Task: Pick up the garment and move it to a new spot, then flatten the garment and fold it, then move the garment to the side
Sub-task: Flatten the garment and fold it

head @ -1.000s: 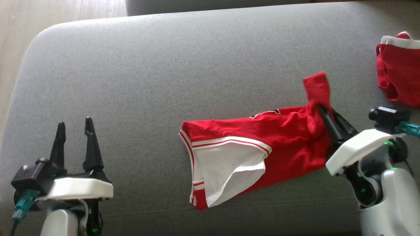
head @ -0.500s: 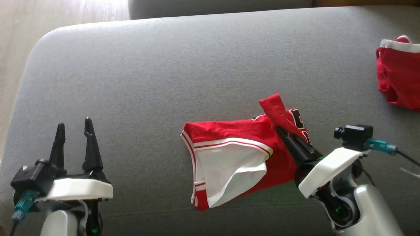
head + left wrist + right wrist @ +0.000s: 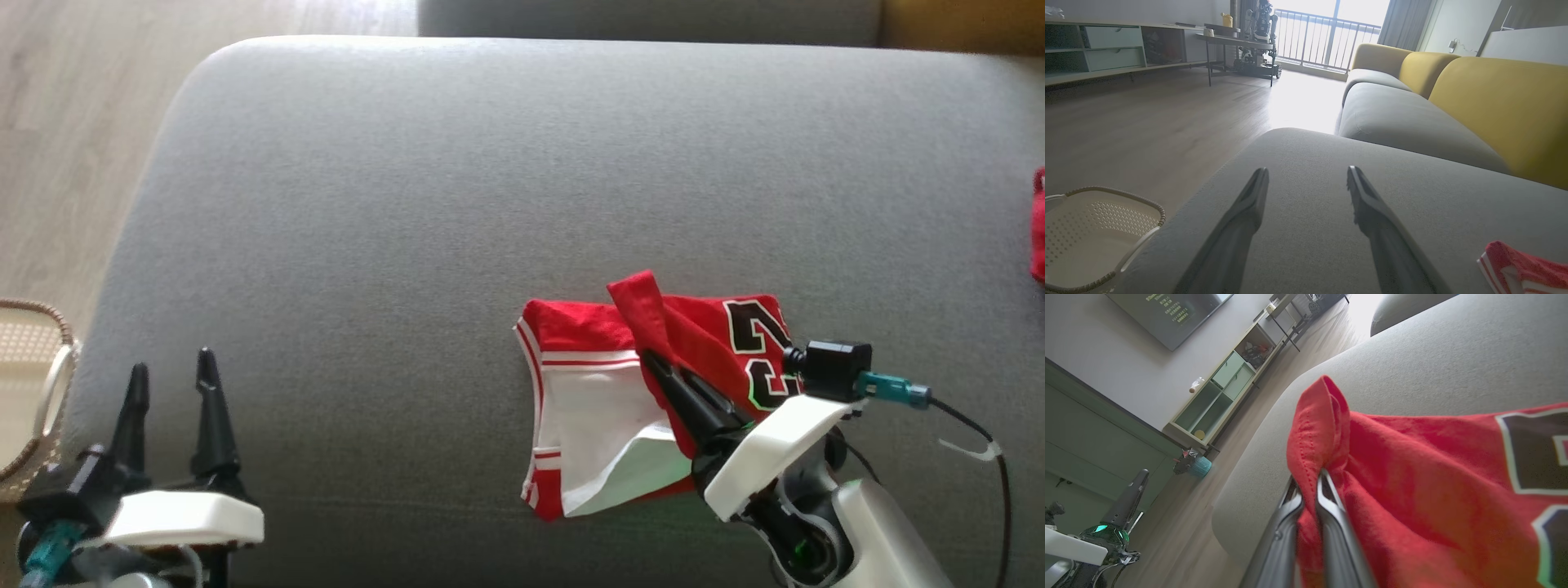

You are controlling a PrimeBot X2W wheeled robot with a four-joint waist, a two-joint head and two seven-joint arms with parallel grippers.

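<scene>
Head view: the red garment lies half folded near the front edge of the grey sofa cushion, its white panel turned up on the left and a black number showing on the right. The right end effector has its fingers pressed together on a raised flap of red cloth over the garment's middle. The left end effector hangs spread and empty, well apart from the garment, with a basket beside the sofa.

Left wrist view: the fingers stand wide above bare cushion, and a red and white hem peeks in at the lower right.

Right wrist view: the closed fingers pinch a doubled, stitched edge that bunches above the tips.

The cloth looks light, soft and limp, so it will probably sag and crease wherever it goes unsupported. A hemmed edge or corner seems the surest hold, the thin single layer elsewhere being likelier to slip out
</scene>
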